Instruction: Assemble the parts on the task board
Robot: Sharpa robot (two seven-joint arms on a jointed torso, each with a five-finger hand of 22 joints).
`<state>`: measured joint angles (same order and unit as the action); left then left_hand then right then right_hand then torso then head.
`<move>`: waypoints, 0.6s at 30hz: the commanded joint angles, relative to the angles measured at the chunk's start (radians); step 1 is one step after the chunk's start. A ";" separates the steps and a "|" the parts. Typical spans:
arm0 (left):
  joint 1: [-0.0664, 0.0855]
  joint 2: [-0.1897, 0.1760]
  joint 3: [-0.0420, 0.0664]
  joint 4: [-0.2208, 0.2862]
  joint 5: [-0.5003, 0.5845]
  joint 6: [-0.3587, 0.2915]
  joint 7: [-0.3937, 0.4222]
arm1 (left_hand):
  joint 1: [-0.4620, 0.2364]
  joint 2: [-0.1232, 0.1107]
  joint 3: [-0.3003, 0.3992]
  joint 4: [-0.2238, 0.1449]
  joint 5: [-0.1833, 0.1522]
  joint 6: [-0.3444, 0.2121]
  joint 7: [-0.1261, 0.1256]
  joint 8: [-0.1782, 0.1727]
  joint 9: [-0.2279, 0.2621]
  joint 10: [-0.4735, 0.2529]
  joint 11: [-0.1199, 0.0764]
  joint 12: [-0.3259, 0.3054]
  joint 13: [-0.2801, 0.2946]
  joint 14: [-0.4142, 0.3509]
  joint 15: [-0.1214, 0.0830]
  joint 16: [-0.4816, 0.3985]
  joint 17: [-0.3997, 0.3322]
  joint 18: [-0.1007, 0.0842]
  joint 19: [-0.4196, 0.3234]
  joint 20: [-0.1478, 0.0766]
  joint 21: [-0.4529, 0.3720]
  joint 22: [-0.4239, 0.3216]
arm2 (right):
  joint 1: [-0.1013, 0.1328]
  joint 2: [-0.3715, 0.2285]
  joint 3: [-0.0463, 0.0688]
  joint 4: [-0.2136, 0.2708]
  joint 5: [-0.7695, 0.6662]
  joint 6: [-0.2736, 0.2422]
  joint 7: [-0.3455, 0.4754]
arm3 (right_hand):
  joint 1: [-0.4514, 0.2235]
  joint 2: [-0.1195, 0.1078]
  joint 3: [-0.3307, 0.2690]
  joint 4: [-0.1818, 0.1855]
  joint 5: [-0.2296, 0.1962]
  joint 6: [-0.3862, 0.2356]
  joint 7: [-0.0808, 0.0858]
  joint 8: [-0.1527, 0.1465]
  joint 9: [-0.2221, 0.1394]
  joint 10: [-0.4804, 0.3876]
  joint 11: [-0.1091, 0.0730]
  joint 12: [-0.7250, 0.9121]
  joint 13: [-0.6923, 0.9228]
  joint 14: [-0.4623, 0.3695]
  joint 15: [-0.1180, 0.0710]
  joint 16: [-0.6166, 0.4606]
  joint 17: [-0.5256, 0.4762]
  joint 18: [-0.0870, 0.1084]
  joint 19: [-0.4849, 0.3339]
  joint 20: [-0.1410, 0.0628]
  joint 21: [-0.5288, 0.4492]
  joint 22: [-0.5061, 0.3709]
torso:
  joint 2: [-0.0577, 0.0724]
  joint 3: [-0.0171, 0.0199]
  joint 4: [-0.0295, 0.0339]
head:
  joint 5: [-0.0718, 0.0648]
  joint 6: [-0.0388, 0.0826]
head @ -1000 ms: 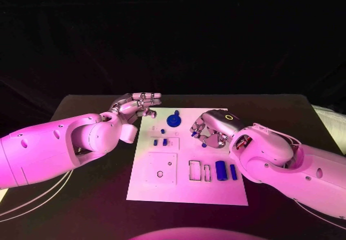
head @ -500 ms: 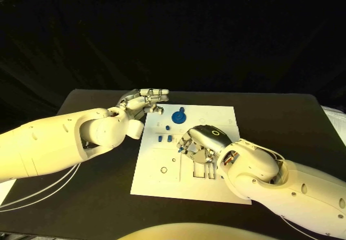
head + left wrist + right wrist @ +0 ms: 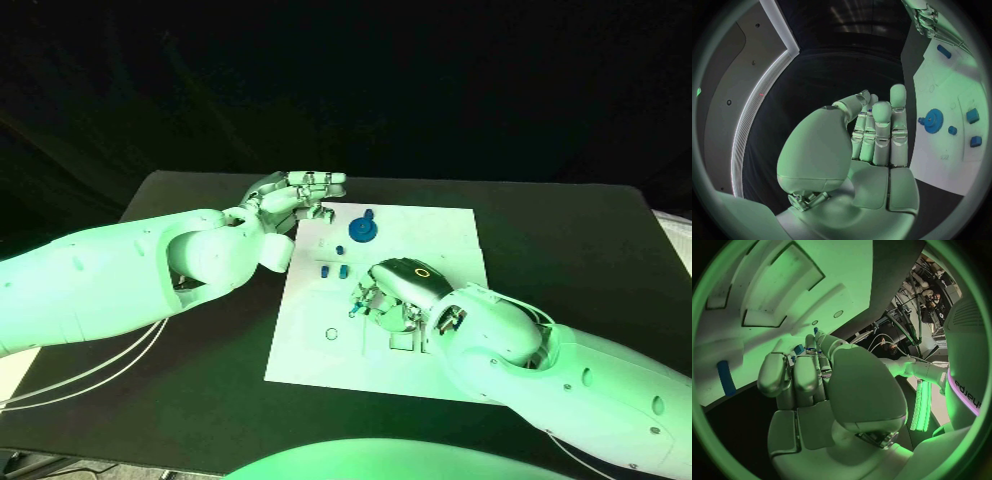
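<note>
My left hand (image 3: 296, 196) sits upper left of the frame, off the task board's (image 3: 433, 235) top-left corner, fingers curled together, apparently holding nothing. The blue gear (image 3: 364, 231) lies just right of it. Mid-frame, my right hand (image 3: 397, 290) is much nearer the work, hunched over the board's middle, fingers bunched around a small blue part (image 3: 355, 309); can't tell if it's gripped. Black tabletop (image 3: 577, 240) all round, plenty of room.

White task board (image 3: 433, 225) flat mid-table; blue gear (image 3: 364, 230) & small blue parts (image 3: 336, 271) on it.
</note>
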<state>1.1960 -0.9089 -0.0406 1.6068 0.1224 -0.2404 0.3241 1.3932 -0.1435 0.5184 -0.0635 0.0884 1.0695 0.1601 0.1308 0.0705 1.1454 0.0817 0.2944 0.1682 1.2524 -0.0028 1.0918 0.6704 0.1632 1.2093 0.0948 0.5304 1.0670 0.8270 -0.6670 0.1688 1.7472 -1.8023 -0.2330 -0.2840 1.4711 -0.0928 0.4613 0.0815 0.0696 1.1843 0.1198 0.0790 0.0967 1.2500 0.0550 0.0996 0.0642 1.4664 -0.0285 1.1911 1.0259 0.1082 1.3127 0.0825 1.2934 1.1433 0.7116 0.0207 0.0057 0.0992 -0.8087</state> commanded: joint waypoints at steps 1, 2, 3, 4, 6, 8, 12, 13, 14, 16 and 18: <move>0.000 0.003 0.001 0.002 0.002 0.025 0.008 | -0.001 0.007 -0.007 0.000 0.004 -0.004 0.001 0.005 -0.002 -0.006 0.001 0.000 -0.001 -0.002 0.002 -0.004 -0.001 0.018 -0.003 0.002 -0.005 -0.001 | -0.002 0.005 -0.001 -0.003 -0.006 0.022 0.008 | -0.010 0.003 0.007 -0.001 0.006 -0.001 0.004 0.003 0.002 0.003 0.004 -0.006 0.001 0.027 0.006 0.006 -0.001 -0.011 0.002 0.001 0.003 -0.001 | 0.000 0.0002 -0.0007 | 0.003 -0.003; 0.000 0.003 0.001 0.002 0.002 0.026 0.008 | -0.001 0.007 -0.007 0.000 0.004 -0.004 0.001 0.005 -0.002 -0.006 0.001 0.000 -0.001 -0.002 0.002 -0.004 -0.001 0.018 -0.003 0.002 -0.005 -0.001 | -0.002 0.007 -0.001 -0.004 -0.006 0.023 0.008 | -0.010 0.003 0.007 -0.001 0.006 -0.001 0.004 0.003 0.002 0.003 0.004 -0.006 0.001 0.027 0.006 0.006 -0.001 -0.011 0.002 0.001 0.003 -0.001 | 0.000 0.0005 -0.0008 | 0.003 -0.004; 0.000 0.004 0.001 0.002 0.002 0.026 0.007 | -0.001 0.007 -0.007 0.000 0.004 -0.004 0.001 0.005 -0.002 -0.006 0.001 0.000 -0.001 -0.002 0.002 -0.004 -0.001 0.018 -0.003 0.002 -0.005 -0.001 | -0.003 0.008 -0.001 -0.005 -0.006 0.024 0.007 | -0.010 0.003 0.007 -0.001 0.006 -0.001 0.004 0.003 0.002 0.003 0.004 -0.006 0.001 0.027 0.006 0.006 -0.001 -0.011 0.002 0.001 0.003 -0.001 | 0.000 0.0005 -0.0002 | 0.005 -0.005; 0.000 0.004 0.001 0.002 0.002 0.027 0.007 | -0.001 0.007 -0.007 0.000 0.004 -0.004 0.001 0.005 -0.002 -0.006 0.001 0.000 -0.001 -0.002 0.002 -0.004 -0.001 0.018 -0.003 0.002 -0.005 -0.001 | -0.003 0.009 -0.001 -0.006 -0.006 0.026 0.007 | -0.010 0.003 0.007 -0.001 0.006 -0.001 0.004 0.003 0.002 0.003 0.004 -0.006 0.001 0.027 0.006 0.006 -0.001 -0.011 0.002 0.001 0.003 -0.001 | 0.000 0.0007 -0.0002 | 0.005 -0.006; 0.000 0.005 0.001 0.001 0.002 0.028 0.007 | -0.001 0.007 -0.007 0.000 0.004 -0.004 0.001 0.005 -0.002 -0.006 0.001 0.000 -0.001 -0.002 0.002 -0.004 -0.001 0.018 -0.003 0.002 -0.005 -0.001 | -0.003 0.013 -0.001 -0.008 -0.008 0.028 0.007 | -0.010 0.003 0.007 -0.001 0.006 -0.001 0.004 0.003 0.002 0.003 0.004 -0.006 0.001 0.027 0.006 0.006 -0.001 -0.011 0.002 0.001 0.003 -0.001 | 0.000 0.0006 -0.0002 | 0.006 -0.007; 0.000 0.006 0.001 0.001 0.002 0.029 0.006 | -0.001 0.007 -0.007 0.000 0.004 -0.004 0.001 0.005 -0.002 -0.006 0.001 0.000 -0.001 -0.002 0.002 -0.004 -0.001 0.018 -0.003 0.002 -0.005 -0.001 | -0.004 0.015 -0.001 -0.011 -0.010 0.031 0.005 | -0.013 0.003 0.008 -0.002 0.006 -0.002 0.005 0.003 0.002 0.003 0.004 -0.007 0.001 0.027 0.006 0.007 -0.001 -0.011 0.002 0.001 0.003 -0.001 | 0.000 0.0004 -0.0002 | 0.007 -0.009; 0.000 0.007 0.001 0.000 0.002 0.031 0.006 | -0.001 0.007 -0.007 0.000 0.004 -0.004 0.001 0.005 -0.002 -0.006 0.001 0.000 -0.001 -0.002 0.002 -0.004 -0.001 0.018 -0.003 0.002 -0.005 -0.001 | -0.004 0.021 -0.002 -0.017 -0.015 0.038 0.003 | -0.013 0.003 0.008 -0.002 0.006 -0.002 0.005 0.003 0.002 0.003 0.004 -0.007 0.001 0.027 0.006 0.007 -0.001 -0.011 0.002 0.001 0.003 -0.001 | 0.000 0.0002 -0.0013 | 0.009 -0.011; 0.000 0.007 0.001 0.000 0.002 0.031 0.006 | -0.001 0.007 -0.007 0.000 0.004 -0.004 0.001 0.005 -0.002 -0.006 0.001 0.000 -0.001 -0.002 0.002 -0.004 -0.001 0.018 -0.003 0.002 -0.005 -0.001 | -0.004 0.022 -0.002 -0.018 -0.016 0.039 0.003 | -0.013 0.003 0.008 -0.002 0.006 -0.002 0.005 0.003 0.002 0.003 0.004 -0.007 0.001 0.027 0.006 0.007 -0.001 -0.011 0.002 0.001 0.003 -0.001 | 0.000 0.0002 -0.0013 | 0.009 -0.011; 0.000 0.007 0.001 0.000 0.002 0.031 0.005 | -0.001 0.007 -0.007 -0.001 0.004 -0.004 0.001 0.005 -0.002 -0.007 0.001 0.001 -0.001 -0.003 0.002 -0.004 -0.002 0.018 -0.003 0.002 -0.005 -0.001 | -0.005 0.023 -0.002 -0.019 -0.016 0.040 0.003 | -0.013 0.003 0.008 -0.002 0.006 -0.002 0.005 0.003 0.002 0.003 0.004 -0.007 0.001 0.027 0.006 0.007 -0.001 -0.011 0.002 0.001 0.003 -0.001 | 0.000 0.0000 -0.0010 | 0.008 -0.011; 0.000 0.007 0.001 0.000 0.002 0.031 0.005 | -0.001 0.007 -0.007 -0.001 0.004 -0.004 0.001 0.005 -0.001 -0.008 0.001 0.002 -0.001 -0.004 0.002 -0.004 -0.003 0.018 -0.003 0.003 -0.005 -0.002 | -0.005 0.025 -0.003 -0.022 -0.019 0.045 0.001 | -0.013 0.003 0.008 -0.002 0.006 -0.002 0.005 0.003 0.002 0.003 0.004 -0.007 0.001 0.027 0.006 0.007 -0.001 -0.011 0.002 0.001 0.003 -0.001 | 0.000 0.0000 -0.0007 | 0.008 -0.012; 0.000 0.008 0.001 0.000 0.002 0.032 0.004 | -0.001 0.007 -0.007 -0.001 0.004 -0.004 0.001 0.005 -0.001 -0.008 0.001 0.002 -0.001 -0.004 0.002 -0.004 -0.003 0.018 -0.003 0.003 -0.005 -0.002 | -0.005 0.026 -0.003 -0.025 -0.021 0.053 -0.003 | -0.013 0.003 0.008 -0.002 0.006 -0.002 0.005 0.003 0.002 0.003 0.004 -0.007 0.001 0.026 0.007 0.007 -0.001 -0.011 0.002 0.001 0.003 -0.001 | 0.000 0.0001 -0.0016 | 0.009 -0.013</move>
<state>1.1960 -0.9035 -0.0406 1.6054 0.1224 -0.2303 0.3230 1.3932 -0.1435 0.5185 -0.0635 0.0885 1.0694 0.1600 0.1308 0.0705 1.1455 0.0817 0.2944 0.1682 1.2511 -0.0014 1.0918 0.6687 0.1631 1.2093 0.0948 0.5305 1.0661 0.8235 -0.6426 0.1663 1.7233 -1.8060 -0.2076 -0.2850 1.4619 -0.0914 0.4641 0.0785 0.0719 1.1822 0.1213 0.0797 0.0973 1.2499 0.0552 0.0964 0.0651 1.4665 -0.0285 1.1950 1.0256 0.1081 1.3127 0.0825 1.2934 1.1429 0.7116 0.0210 0.0047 0.1080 -0.8203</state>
